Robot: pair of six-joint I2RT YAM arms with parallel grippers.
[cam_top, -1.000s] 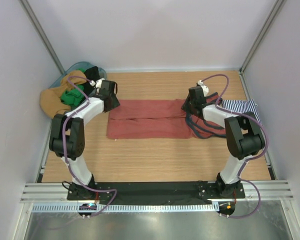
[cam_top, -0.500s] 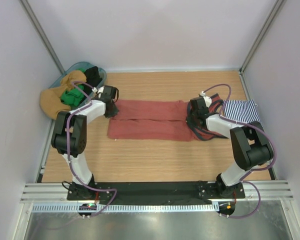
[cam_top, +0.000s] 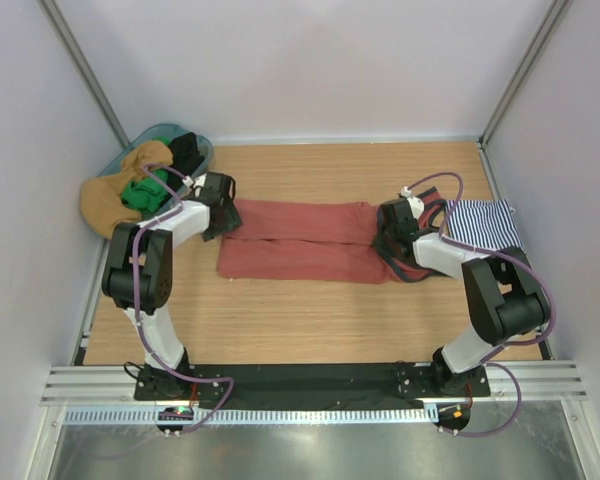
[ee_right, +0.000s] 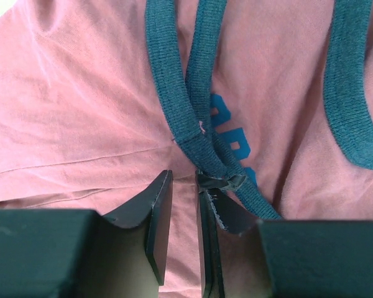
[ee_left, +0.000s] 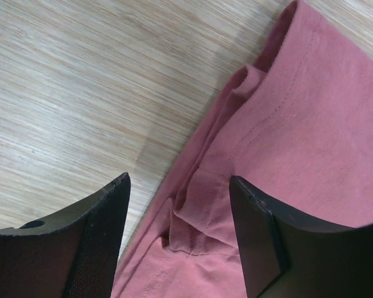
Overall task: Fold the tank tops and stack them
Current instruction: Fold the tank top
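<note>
— Over the last second both arms have dropped lower. The right gripper (cam_top: 390, 235) has drawn nearer, and the left gripper (cam_top: 223, 213) has come down onto the cloth's left end.

— Where does everything lie, biggest first?

— The wooden table (cam_top: 310, 320) carries it all. The rust-red tank top (cam_top: 300, 240) lies across its middle as a long band folded lengthwise, left to right. The striped tank top (cam_top: 480, 222) lies at the right edge, just right of the red one's straps. A bin (cam_top: 166, 129) in the far left corner holds a heap of clothes (cam_top: 108, 205) in tan, green and black.

— And the fingers?

— On the left they are spread wide, with a rumpled hem (ee_left: 202, 198) of the red top between them. On the right they are drawn almost together, with only a slit between. The navy trim (ee_right: 174, 93) runs down to one fingertip, beside blue lettering (ee_right: 227, 133). I cannot tell whether they pinch it.
</note>
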